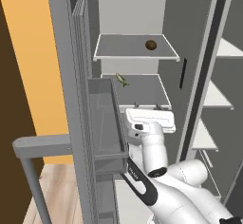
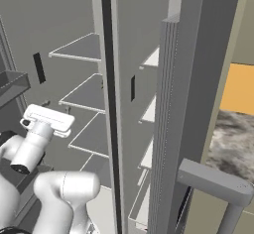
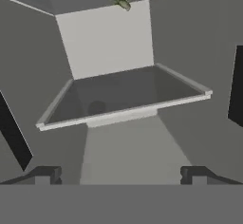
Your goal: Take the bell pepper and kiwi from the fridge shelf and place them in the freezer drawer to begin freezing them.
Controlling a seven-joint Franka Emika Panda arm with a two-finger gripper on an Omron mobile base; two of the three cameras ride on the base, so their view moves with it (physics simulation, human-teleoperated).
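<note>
The fridge (image 1: 190, 38) stands open, its door swung out to the left. On the upper shelf (image 1: 118, 47), toward the far right, lies the kiwi (image 1: 151, 44), a dull brown oval, alone on that shelf. On the shelf below (image 1: 147, 92), near its far left corner, lies a thin green-yellow item (image 1: 122, 79); the hand view shows it too (image 3: 121, 2), at the top, above a grey shelf (image 3: 142, 92) with a pale front lip. A dark grey door bin (image 1: 107, 123) hangs on the inside of the open door, just left of the arm; what is in it cannot be told. The bell pepper and the freezer drawer cannot be made out from these angles.

The gripper (image 1: 150, 118) sits in front of the second shelf's front edge, with the arm rising from the lower right. From the right base view the gripper (image 2: 48, 120) shows at the left, before the shelves of the fridge. In the hand view the gripper (image 3: 121, 174) has its two dark fingertips (image 3: 46, 174) far out to either side at the bottom; the jaws stand wide apart with nothing between them and touch nothing. The kiwi is well above and beyond the gripper.

To the right a second compartment (image 2: 149, 104) holds pale shelves, seen edge-on.
</note>
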